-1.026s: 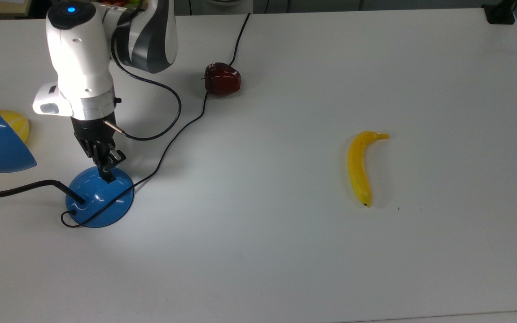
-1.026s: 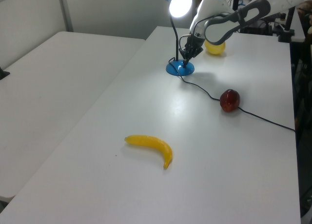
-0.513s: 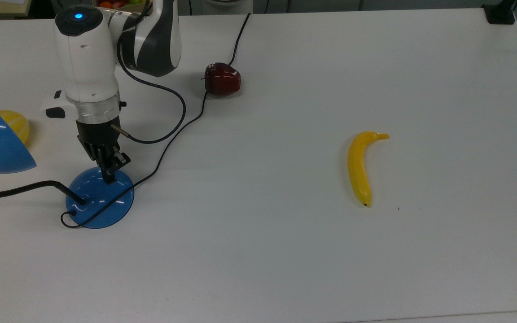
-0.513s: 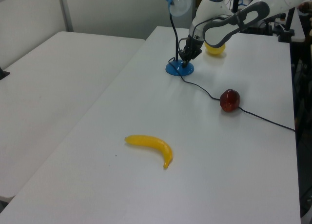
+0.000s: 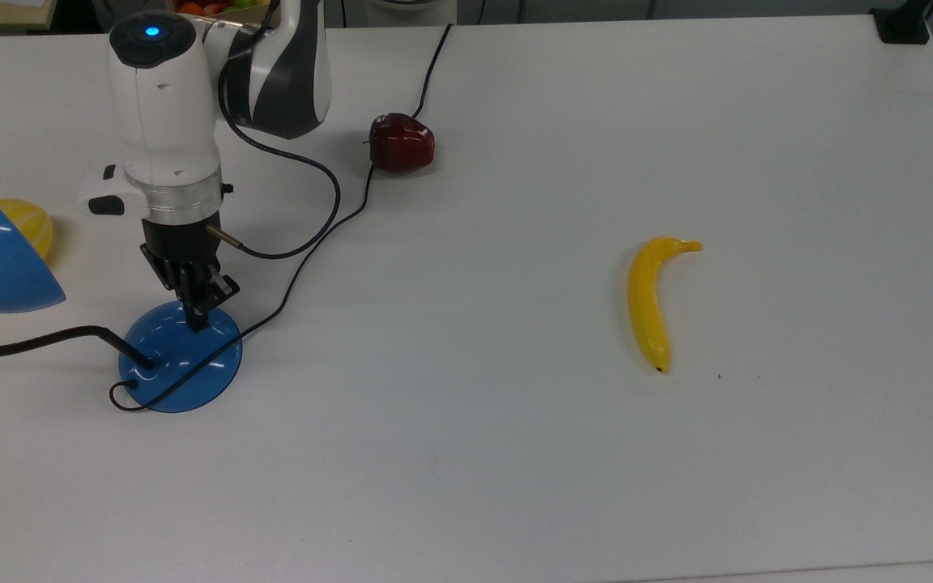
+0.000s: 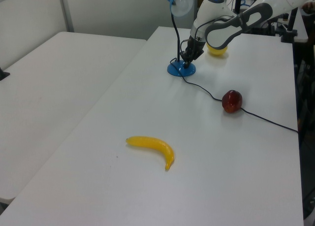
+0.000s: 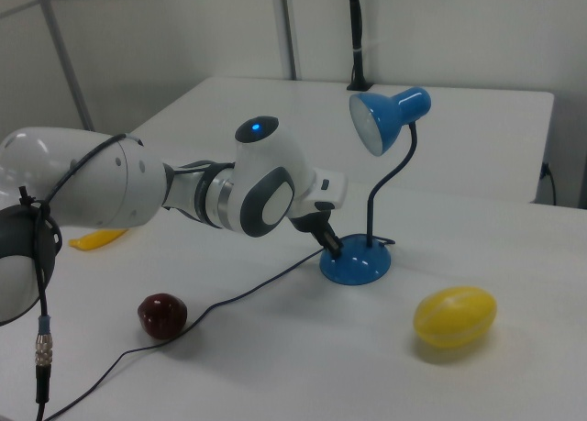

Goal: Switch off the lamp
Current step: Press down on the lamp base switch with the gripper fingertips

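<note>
White tables [image 6: 74, 78], pale wall panels [image 7: 183, 36]

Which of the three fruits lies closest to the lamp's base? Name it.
The oval yellow lemon, beside the glossy blue lamp base; the dark red apple and curved yellow banana lie farther off.

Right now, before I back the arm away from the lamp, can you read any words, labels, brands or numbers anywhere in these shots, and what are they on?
None can be read.
Lamp: plain glossy blue, no lettering visible on base or shade.
Robot arm: a blue light on top, no readable marking.
Banana, apple, yellow fruit: no stickers.
Table: bare white, no print.
</note>
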You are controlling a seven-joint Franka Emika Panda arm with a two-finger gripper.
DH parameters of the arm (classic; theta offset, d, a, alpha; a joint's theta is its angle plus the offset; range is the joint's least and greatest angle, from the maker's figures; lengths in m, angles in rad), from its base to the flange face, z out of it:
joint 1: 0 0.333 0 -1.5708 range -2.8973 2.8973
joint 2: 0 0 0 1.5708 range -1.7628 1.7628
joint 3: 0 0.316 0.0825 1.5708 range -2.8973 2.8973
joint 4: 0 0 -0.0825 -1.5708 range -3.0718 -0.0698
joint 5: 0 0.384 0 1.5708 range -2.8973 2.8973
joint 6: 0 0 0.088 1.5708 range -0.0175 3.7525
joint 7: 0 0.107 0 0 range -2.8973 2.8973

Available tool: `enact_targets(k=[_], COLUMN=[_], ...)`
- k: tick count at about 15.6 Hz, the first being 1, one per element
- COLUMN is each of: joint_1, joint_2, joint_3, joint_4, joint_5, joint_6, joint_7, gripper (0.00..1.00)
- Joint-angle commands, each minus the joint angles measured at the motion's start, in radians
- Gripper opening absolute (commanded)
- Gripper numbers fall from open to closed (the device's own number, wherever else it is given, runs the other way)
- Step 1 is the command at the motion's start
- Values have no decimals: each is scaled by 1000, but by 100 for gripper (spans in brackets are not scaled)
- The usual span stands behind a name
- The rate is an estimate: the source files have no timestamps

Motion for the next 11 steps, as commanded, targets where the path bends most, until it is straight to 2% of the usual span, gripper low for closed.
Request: enact_targets(k=[1,11], joint_1=[36,40], joint_2=[9,-22], joint_3=[-22,-20], joint_4=[-36,-29], joint_5=[-20,-32], joint_6=[-55,-168], joint_7=[22,25], gripper=[0,0])
